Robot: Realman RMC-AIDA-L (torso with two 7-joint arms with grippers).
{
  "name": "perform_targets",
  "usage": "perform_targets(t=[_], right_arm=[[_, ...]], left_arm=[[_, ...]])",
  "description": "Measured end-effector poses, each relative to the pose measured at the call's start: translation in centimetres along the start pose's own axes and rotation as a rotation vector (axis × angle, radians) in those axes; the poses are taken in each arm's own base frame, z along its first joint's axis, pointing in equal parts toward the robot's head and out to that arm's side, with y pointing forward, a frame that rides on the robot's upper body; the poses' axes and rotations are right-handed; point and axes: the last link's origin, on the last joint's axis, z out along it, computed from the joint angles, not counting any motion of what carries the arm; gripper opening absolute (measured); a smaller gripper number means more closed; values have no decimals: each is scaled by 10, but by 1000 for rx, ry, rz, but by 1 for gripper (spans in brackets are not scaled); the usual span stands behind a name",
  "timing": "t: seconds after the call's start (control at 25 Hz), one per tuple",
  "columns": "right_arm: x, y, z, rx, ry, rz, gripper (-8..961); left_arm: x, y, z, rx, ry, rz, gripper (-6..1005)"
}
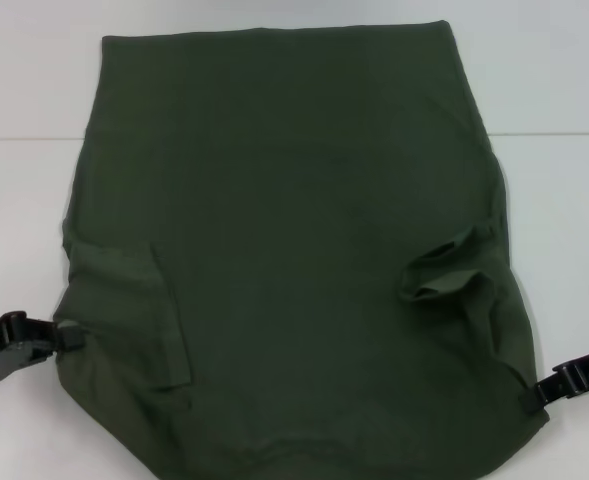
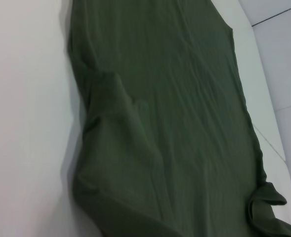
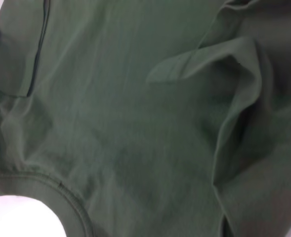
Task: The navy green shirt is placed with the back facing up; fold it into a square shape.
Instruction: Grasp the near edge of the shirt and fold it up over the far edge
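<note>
The navy green shirt (image 1: 294,250) lies spread on the white table (image 1: 19,210), plain side up, hem at the far end. Its left sleeve (image 1: 134,310) is folded flat inward. Its right sleeve (image 1: 444,272) is folded inward and bunched. My left gripper (image 1: 67,338) is shut on the shirt's near left edge by the shoulder. My right gripper (image 1: 536,390) is closing on the near right edge. The left wrist view shows the shirt (image 2: 175,123) lengthwise. The right wrist view shows the shirt (image 3: 125,123) with its collar rim (image 3: 71,202) and the bunched sleeve (image 3: 234,84).
The white table shows on both sides of the shirt and beyond the hem (image 1: 274,32). A thin seam line (image 1: 554,134) crosses the table at the far end. Nothing else stands on it.
</note>
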Motion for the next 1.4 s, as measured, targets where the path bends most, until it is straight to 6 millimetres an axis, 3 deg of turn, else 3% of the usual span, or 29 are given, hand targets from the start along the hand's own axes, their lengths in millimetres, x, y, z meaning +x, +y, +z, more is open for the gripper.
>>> perform_targets(t=[0.12, 0.68, 1.12, 1.4], right_arm=[[1, 0, 0, -4, 3, 3, 0], [14, -2, -15, -39, 48, 3, 8], [48, 3, -14, -141, 136, -15, 14], [51, -1, -19, -172, 66, -14, 18]], left_arm=[[-2, 1, 0, -5, -13, 8, 6], [-32, -2, -26, -29, -170, 62, 6], [-66, -4, -53, -74, -271, 88, 6], [-52, 3, -49, -92, -259, 116, 6]])
